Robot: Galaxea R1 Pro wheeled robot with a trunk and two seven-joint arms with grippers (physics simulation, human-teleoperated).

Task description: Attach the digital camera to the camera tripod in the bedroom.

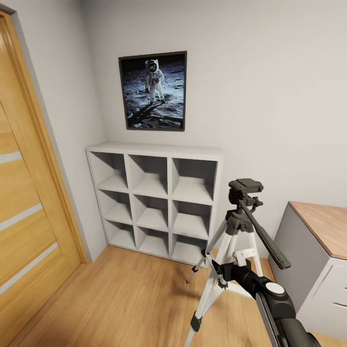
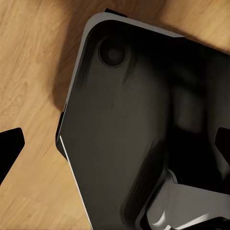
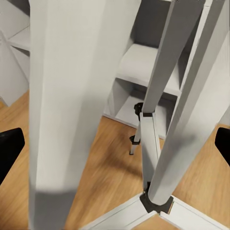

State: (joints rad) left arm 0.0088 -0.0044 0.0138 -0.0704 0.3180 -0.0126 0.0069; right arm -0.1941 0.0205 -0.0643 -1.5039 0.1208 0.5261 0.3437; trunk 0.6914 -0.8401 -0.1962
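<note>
Against the far wall of the bedroom [image 1: 270, 72], at about seven o'clock in the head view, a white cube shelf [image 1: 154, 150] stands on the wood-plank floor [image 1: 120, 299] with nine open compartments — no object can be seen in any of them. Above it hangs a framed astronaut picture [image 1: 153, 90]. The camera tripod [image 1: 239, 226] stands at about four o'clock, its black head bare on top, the pan handle slanting down toward five o'clock. The right arm [image 1: 270, 291] reaches up to its legs; the right pincer [image 3: 115, 143] shows both dark tips wide apart, with the grey legs close between them and nothing visibly clamped. The left pincer [image 2: 115, 148] is likewise spread, empty, over a dark rounded body that is hard to identify. A wooden door [image 1: 24, 193] and a wood-topped desk [image 1: 323, 221] are cut off by the edges.
</note>
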